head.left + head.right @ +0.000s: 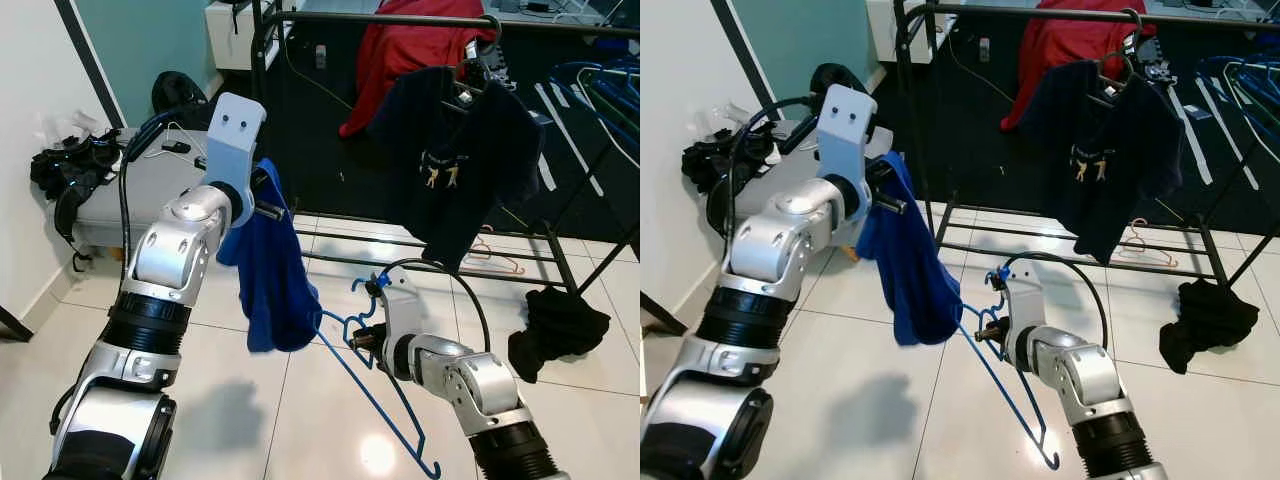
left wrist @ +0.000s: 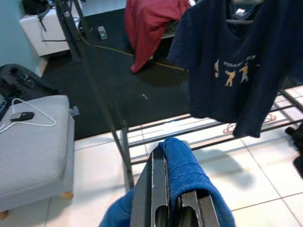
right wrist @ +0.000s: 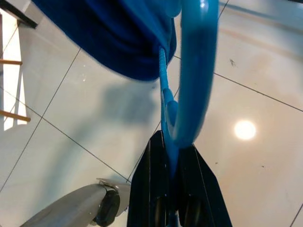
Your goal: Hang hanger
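A blue plastic hanger is held low over the tiled floor, my right gripper shut on it near the hook. One end of the hanger pokes into a blue garment that droops from my raised left gripper, which is shut on the cloth. In the left wrist view the blue cloth is folded over the black fingers. In the right wrist view the hanger runs up from the fingers into the garment. The black clothes rail stands behind.
A navy T-shirt on a hanger hangs on the rail, and a red garment is draped behind it. A grey ottoman stands at the left by the wall. Dark clothes lie on the floor at the right, near the rack's lower bars.
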